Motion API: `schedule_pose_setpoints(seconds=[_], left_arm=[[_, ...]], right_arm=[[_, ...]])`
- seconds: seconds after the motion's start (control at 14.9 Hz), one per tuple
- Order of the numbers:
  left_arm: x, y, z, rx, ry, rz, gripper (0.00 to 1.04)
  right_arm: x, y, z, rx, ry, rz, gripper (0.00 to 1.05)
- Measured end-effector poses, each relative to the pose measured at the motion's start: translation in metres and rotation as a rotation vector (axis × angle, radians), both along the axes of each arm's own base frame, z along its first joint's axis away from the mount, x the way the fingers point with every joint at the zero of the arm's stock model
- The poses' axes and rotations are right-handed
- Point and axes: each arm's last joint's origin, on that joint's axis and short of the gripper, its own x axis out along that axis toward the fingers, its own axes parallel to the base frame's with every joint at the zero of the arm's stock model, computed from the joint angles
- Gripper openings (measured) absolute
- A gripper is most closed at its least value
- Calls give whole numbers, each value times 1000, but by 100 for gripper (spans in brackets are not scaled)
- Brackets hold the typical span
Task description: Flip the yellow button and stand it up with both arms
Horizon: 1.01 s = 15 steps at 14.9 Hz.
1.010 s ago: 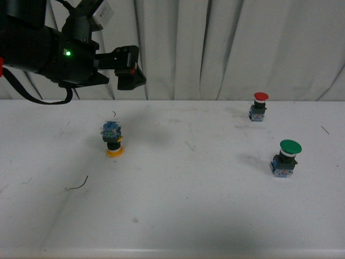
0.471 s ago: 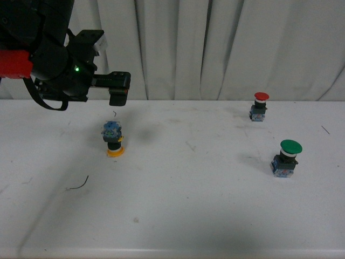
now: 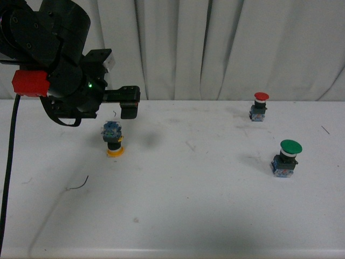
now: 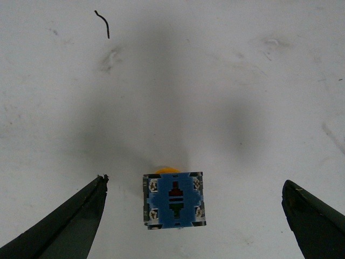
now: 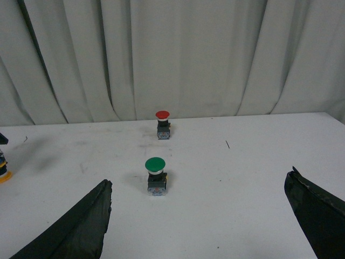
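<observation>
On the white table, the left gripper, wide open and empty, hovers seemingly at one o'clock above the cap-down yellow button, an approach that calls for lowering astride it, then closing.

Left arm: bulky, matte black, rounded drum-like housings. Bright red band, blocky, wraps one segment. Small green light glows on black casing near wrist. Thick black cable runs down from arm; thinner black loop under housing. Small pale grey block atop wrist. Left gripper: black, boxy, short. Left wrist view: fingers dark, flat, tapering to narrow tips. Right gripper: fingers black, wedge-shaped, slightly ragged edges, same build.
</observation>
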Motion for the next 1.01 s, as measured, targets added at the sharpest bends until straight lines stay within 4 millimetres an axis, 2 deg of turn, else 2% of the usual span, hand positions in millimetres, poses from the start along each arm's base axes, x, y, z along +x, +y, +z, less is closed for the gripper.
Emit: schedule_pose_setpoints(seconds=[0.07,0.2,0.4,0.47,0.67,0.88,1.01], left_arm=[[0,0,-1,10,1,6,98],[3,8,-21,28,41,31,98],[3,4,-26,26,46,17,98],[3,3,-26,34,45,6,94],[3,-3,-26,53,45,-7,67],[5,-5,-27,69,43,-17,36],[5,-5,-27,68,38,-16,33]], right_arm=[[0,0,0,0,0,0,98],[0,0,0,0,0,0,98],[0,0,0,0,0,0,98],[0,0,0,0,0,0,98],[0,0,0,0,0,0,98],[0,0,0,0,0,0,98],[0,0,0,0,0,0,98]])
